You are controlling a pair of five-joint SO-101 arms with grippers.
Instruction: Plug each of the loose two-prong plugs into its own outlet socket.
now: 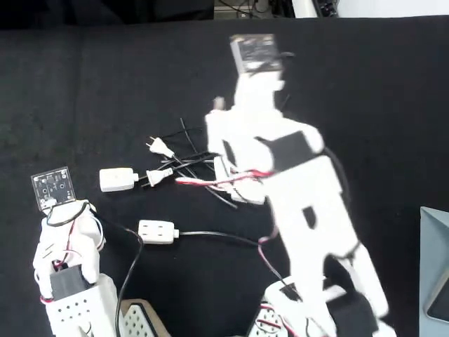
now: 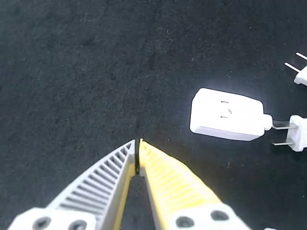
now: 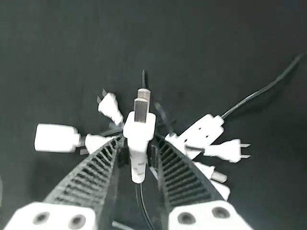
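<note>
Right tool (image 3: 138,140) clenched on a white two-prong plug (image 3: 139,125). The prongs point away from the wrist and a black cord runs back between the fingers. It is held up well above the tangle of cables (image 1: 200,165) near the middle of the black counter (image 1: 365,105).

Left tool (image 2: 138,143) pinched closed with nothing in it, low over bare counter at the front left. Near it lies a white outlet block (image 2: 228,115), slots facing up. A loose plug (image 2: 296,135) lies just beside the block, prongs aimed at its end. Another plug (image 1: 161,146) lies farther back. A corded outlet socket (image 1: 156,231) sits nearer the arm bases, apart from the rest.
</note>
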